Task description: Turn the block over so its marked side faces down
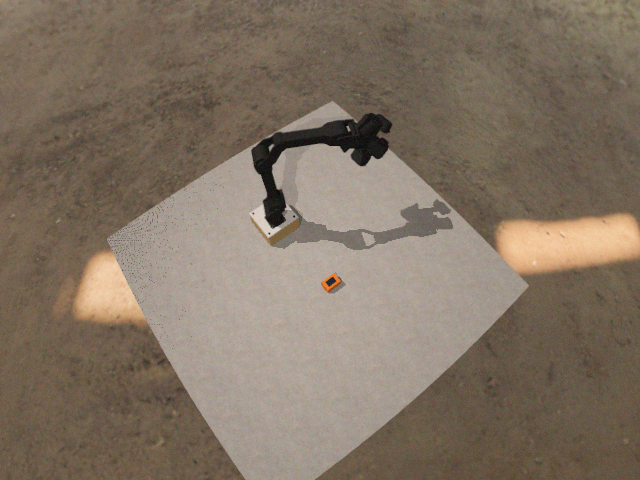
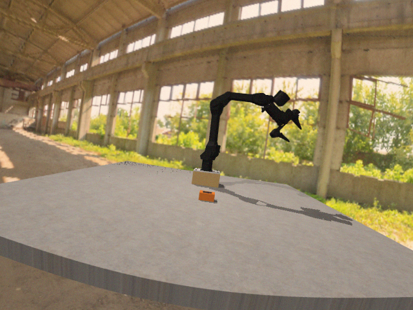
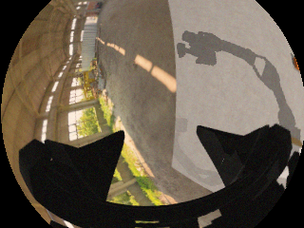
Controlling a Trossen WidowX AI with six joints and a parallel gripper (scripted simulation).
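An orange block (image 1: 330,282) (image 2: 206,196) lies flat on the grey table (image 1: 310,372) (image 2: 166,240) (image 3: 209,95), its dark marked side facing up. A sliver of the block (image 3: 296,63) shows at the right edge of the wrist view. My gripper (image 1: 386,136) (image 2: 294,135) (image 3: 161,132) is open and empty, its fingers wide apart. It hangs high in the air, well above the table and far to the right of the block in the exterior view, tilted downward and away from the arm's base.
The arm's base block (image 1: 281,234) (image 2: 204,179) stands on the table close to the orange block, behind it in the exterior view. The arm's shadow (image 1: 356,239) (image 2: 320,214) (image 3: 204,47) falls across the table. The table's edge (image 3: 174,95) runs through the wrist view.
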